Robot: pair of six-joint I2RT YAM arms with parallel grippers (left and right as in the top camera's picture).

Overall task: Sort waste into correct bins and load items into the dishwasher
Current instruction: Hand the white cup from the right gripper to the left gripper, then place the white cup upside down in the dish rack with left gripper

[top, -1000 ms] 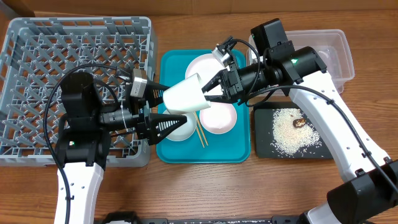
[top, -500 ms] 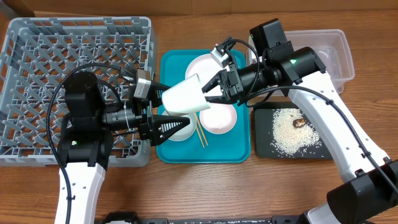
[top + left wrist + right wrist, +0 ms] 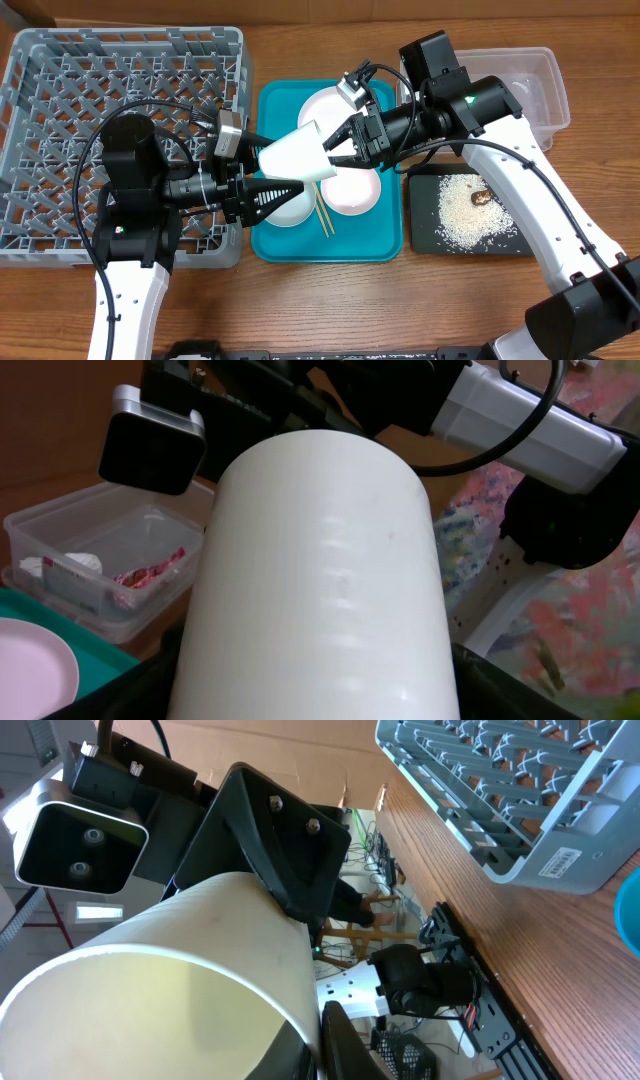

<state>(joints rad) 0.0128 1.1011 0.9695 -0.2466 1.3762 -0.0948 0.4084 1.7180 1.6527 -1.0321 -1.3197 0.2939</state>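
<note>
The small white cup (image 3: 298, 155) hangs tilted in the air over the teal tray's left part. My right gripper (image 3: 330, 150) is shut on its rim, one finger inside and one outside, as the right wrist view (image 3: 318, 1040) shows. My left gripper (image 3: 287, 168) is open with its fingers straddling the cup's body; the cup (image 3: 320, 560) fills the left wrist view. The dish rack (image 3: 120, 130) stands at left. The white plate (image 3: 325, 103), two white bowls (image 3: 350, 192) (image 3: 288, 210) and the chopsticks (image 3: 323, 215) lie on the teal tray. No metal bowl shows.
The teal tray (image 3: 385, 245) sits mid-table. The black tray (image 3: 425, 235) at right holds rice (image 3: 465, 215) and a brown scrap (image 3: 481, 197). The clear tub (image 3: 550, 100) at back right holds the red wrapper (image 3: 150, 568) and the white tissue (image 3: 70, 565).
My left gripper has begun to close. The right gripper and the cup have stayed in place.
</note>
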